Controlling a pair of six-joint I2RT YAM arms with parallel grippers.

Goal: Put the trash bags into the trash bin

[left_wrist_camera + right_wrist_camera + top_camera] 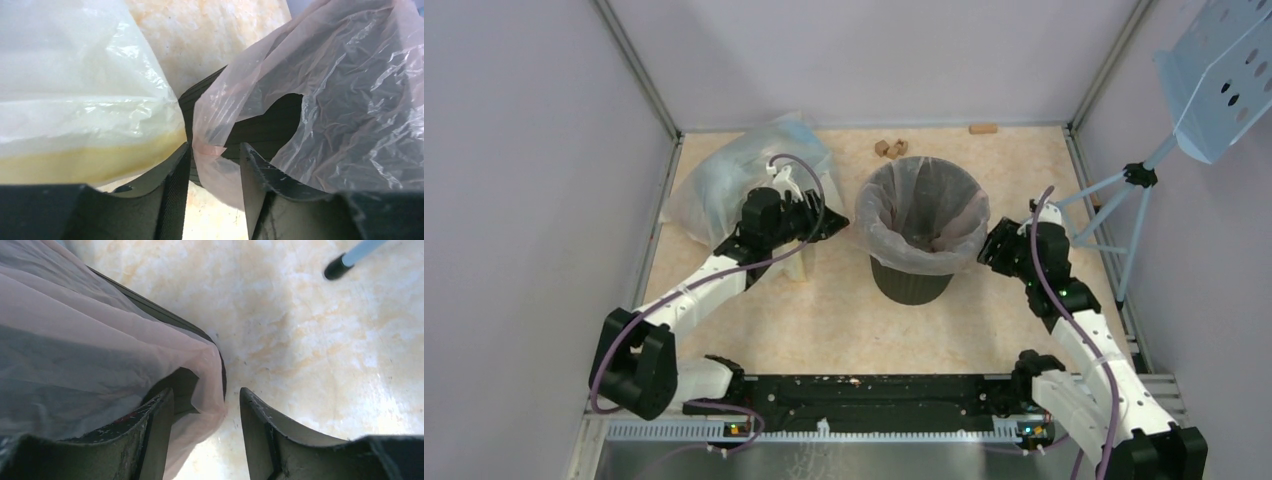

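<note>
Overhead, you see the see-through pale pink plastic film bag point(879, 225) lining the round black ribbed plastic bin point(911, 285) mid-table, its edge folded out over the rim. The left gripper point(838, 226) is at the bin's left rim, the right gripper point(987, 249) at its right rim. The wrist views show you the jaws more closely. Both pairs are spread, with loose film hanging between the fingers, unpinched.
</note>
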